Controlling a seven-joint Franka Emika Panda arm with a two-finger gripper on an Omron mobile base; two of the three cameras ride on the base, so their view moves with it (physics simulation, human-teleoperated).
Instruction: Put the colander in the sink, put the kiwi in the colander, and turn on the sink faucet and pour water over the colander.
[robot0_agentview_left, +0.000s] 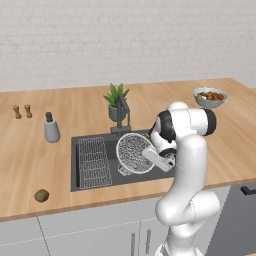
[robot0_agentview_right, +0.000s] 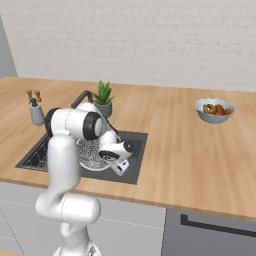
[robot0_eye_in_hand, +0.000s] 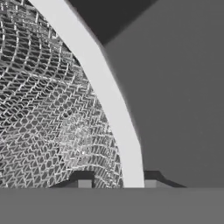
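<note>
The white-silver mesh colander (robot0_agentview_left: 131, 151) (robot0_agentview_right: 89, 150) sits inside the dark grey sink (robot0_agentview_left: 74, 150) (robot0_agentview_right: 136, 150), to the right of a wire rack. My gripper (robot0_agentview_left: 149, 156) (robot0_agentview_right: 111, 161) (robot0_eye_in_hand: 118, 183) reaches down at the colander's right side. In the hand view its two fingertips stand on either side of the colander's white rim (robot0_eye_in_hand: 109, 96), shut on it. The brown kiwi (robot0_agentview_left: 41, 195) lies on the counter, front left of the sink. The dark angular faucet (robot0_agentview_left: 123, 112) (robot0_agentview_right: 81, 98) rises behind the sink with no water running.
A flat wire rack (robot0_agentview_left: 94, 162) (robot0_agentview_right: 36, 158) lies in the sink's left half. A soap dispenser (robot0_agentview_left: 51, 129), two brown shakers (robot0_agentview_left: 22, 111) and a potted plant (robot0_agentview_left: 116, 100) stand around the basin. A fruit bowl (robot0_agentview_left: 210, 97) (robot0_agentview_right: 215, 110) sits at the far right.
</note>
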